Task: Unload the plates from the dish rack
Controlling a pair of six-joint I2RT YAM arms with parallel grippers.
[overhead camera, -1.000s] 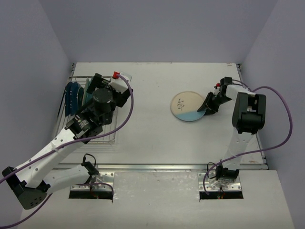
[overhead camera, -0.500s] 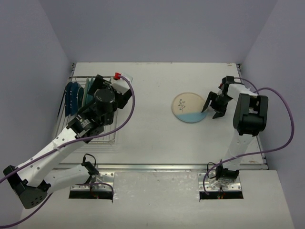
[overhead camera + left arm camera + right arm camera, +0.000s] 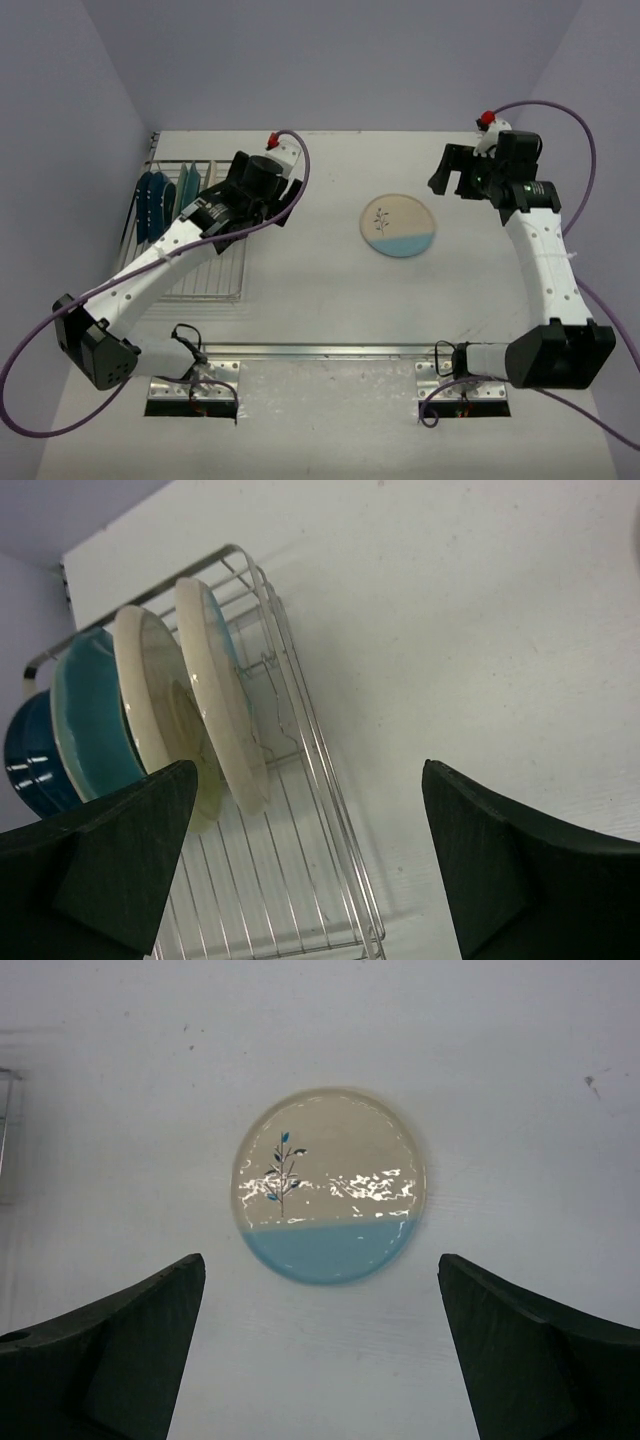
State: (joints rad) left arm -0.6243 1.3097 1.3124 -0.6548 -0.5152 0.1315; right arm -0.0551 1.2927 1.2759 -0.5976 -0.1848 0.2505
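One cream-and-light-blue plate (image 3: 399,224) with a dark sprig lies flat on the table, and the right wrist view shows it (image 3: 328,1185) centred beyond the fingertips. My right gripper (image 3: 452,180) hangs to its right and further back, open and empty (image 3: 325,1360). The dish rack (image 3: 205,275) stands at the left with several plates (image 3: 150,205) on edge at its far end. In the left wrist view these are two cream plates (image 3: 225,710), a teal one (image 3: 90,720) and a navy one (image 3: 30,760). My left gripper (image 3: 272,203) hovers by the rack's right side, open and empty (image 3: 315,870).
The near half of the rack (image 3: 300,880) is bare wire. Grey walls close in the table on the left, back and right. Purple cables loop off both arms.
My right gripper let go of the sprig plate's edge, opened wide and drew up and back to the right. My left arm swung off the rack toward the right and down.
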